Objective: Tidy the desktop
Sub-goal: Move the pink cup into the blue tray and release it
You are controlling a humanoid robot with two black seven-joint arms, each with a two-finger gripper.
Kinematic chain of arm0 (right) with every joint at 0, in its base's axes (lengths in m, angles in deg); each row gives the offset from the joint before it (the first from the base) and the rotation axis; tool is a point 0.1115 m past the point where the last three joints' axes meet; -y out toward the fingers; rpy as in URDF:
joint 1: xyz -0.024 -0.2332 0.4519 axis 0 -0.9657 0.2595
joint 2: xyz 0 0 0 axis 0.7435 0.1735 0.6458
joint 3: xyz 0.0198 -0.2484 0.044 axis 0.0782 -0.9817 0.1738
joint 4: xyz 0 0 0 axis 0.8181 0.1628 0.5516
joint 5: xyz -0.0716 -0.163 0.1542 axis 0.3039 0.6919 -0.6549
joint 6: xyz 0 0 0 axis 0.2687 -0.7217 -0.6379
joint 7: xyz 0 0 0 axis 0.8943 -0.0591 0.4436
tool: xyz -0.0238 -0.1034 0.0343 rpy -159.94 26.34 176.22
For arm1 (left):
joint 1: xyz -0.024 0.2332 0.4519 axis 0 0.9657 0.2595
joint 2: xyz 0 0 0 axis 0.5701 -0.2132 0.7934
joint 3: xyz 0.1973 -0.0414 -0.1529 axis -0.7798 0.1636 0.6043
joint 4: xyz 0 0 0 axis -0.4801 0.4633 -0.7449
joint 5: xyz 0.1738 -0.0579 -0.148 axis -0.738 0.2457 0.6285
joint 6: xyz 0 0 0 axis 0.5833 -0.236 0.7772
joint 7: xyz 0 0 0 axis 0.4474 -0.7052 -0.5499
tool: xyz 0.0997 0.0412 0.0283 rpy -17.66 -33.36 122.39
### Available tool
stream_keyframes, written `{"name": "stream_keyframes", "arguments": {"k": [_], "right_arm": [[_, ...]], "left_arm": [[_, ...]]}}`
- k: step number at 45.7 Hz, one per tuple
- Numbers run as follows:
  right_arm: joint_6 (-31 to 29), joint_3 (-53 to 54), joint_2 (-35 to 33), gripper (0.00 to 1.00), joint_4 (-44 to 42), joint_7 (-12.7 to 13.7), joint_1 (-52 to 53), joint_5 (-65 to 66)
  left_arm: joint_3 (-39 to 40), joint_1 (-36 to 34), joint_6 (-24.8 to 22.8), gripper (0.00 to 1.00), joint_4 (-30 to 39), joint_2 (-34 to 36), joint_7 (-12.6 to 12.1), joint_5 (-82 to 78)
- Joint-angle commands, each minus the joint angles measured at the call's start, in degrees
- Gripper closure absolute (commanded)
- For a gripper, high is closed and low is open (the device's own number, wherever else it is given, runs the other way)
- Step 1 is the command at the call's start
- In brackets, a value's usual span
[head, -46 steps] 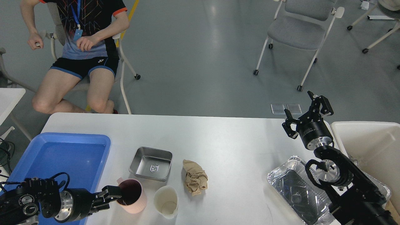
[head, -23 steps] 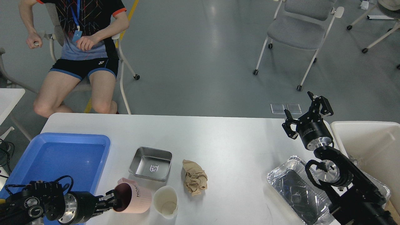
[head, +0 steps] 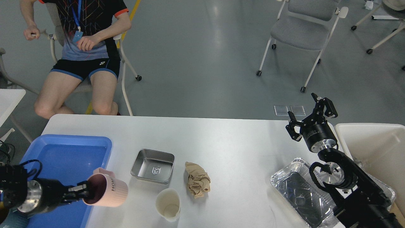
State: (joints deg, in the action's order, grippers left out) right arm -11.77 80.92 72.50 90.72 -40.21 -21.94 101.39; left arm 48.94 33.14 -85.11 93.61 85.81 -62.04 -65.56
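Note:
The white desktop (head: 227,142) fills the lower half of the head view. My left gripper (head: 84,192) is shut on the rim of a pink mug (head: 107,189), which is tipped on its side and held up at the right edge of the blue tray (head: 63,152). A steel square dish (head: 153,166), a crumpled brown paper (head: 197,183) and a white paper cup (head: 168,204) sit in the middle front. A foil tray (head: 297,190) lies at the right under my right arm. My right gripper (head: 308,115) is open and empty above the desktop's far right edge.
A white bin (head: 376,145) stands at the right of the desktop. A person sits on a chair (head: 79,47) beyond the far left corner. A grey chair (head: 300,31) stands further back right. A small white table (head: 9,98) is at the left.
My left gripper has lifted the pink mug, tipped it on its side and carried it left, away from the paper cup, to the blue tray's edge. The right arm has not moved.

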Motion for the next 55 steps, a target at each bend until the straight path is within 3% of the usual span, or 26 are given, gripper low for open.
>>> {"name": "stream_keyframes", "arguments": {"k": [1, 7, 16, 23, 37, 47, 55], "right_arm": [[0.0, 0.0, 0.15, 0.0, -0.65, 0.0, 0.18, 0.0], [0.0, 0.0, 0.42, 0.0, -0.91, 0.0, 0.36, 0.0], [0.0, 0.0, 0.68, 0.0, -0.91, 0.0, 0.45, 0.0], [0.0, 0.0, 0.77, 0.0, -0.91, 0.0, 0.36, 0.0], [0.0, 0.0, 0.42, 0.0, -1.44, 0.0, 0.18, 0.0], [-0.08, 0.0, 0.95, 0.0, -2.41, 0.0, 0.36, 0.0], [-0.08, 0.0, 1.03, 0.0, -2.76, 0.0, 0.53, 0.0]], "left_arm": [[12.98, -0.05, -11.13, 1.0, -0.1, 7.5, -0.3, 3.46], [21.25, 0.04, -18.17, 1.0, -0.19, 14.53, -0.3, 9.08], [22.5, -0.05, -19.5, 1.0, -0.19, 19.46, -0.39, 13.66], [16.0, 0.74, -16.69, 1.0, -2.91, 15.51, -0.65, 13.49], [-6.58, 0.83, -4.31, 1.0, -8.54, 10.41, -0.48, 13.05], [-12.92, 1.01, 2.73, 1.0, -10.56, 9.01, -0.48, 13.05], [-14.95, 1.09, 4.93, 1.0, -14.16, 5.93, -0.48, 13.05]]}}
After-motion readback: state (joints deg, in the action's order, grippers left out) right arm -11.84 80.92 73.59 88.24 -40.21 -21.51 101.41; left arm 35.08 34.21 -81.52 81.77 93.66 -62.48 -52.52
